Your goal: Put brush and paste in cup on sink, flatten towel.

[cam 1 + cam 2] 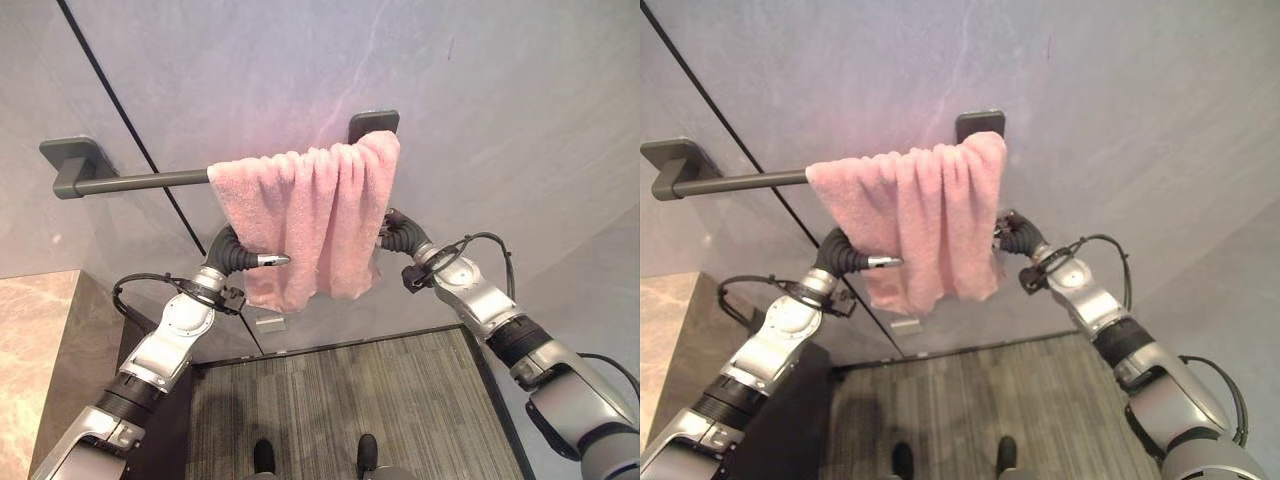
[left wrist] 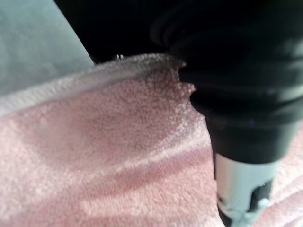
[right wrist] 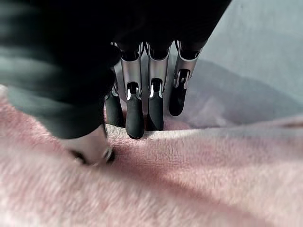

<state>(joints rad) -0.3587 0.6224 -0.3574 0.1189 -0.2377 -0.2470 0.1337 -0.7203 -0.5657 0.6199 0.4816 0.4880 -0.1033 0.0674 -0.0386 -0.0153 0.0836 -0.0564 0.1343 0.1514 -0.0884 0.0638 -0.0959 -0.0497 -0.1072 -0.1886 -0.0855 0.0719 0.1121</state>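
Observation:
A pink towel (image 1: pixel 310 215) hangs bunched in folds at the right end of a dark grey wall bar (image 1: pixel 140 181). My left hand (image 1: pixel 268 261) is at the towel's lower left edge, its thumb (image 2: pixel 241 189) lying across the front of the cloth and its fingers hidden behind, the hand open. At the towel's right edge my right hand (image 1: pixel 398 236) is closing on the cloth: its fingers (image 3: pixel 135 118) curl over the hem from behind while the thumb (image 3: pixel 92 146) is at the front.
The bar's brackets (image 1: pixel 68 160) are fixed to a grey wall with a dark slanting seam (image 1: pixel 150 170). A brown stone counter (image 1: pixel 30 340) lies at lower left. A striped grey floor (image 1: pixel 350 400) spreads below, and a small plate (image 1: pixel 268 320) sits on the wall under the towel.

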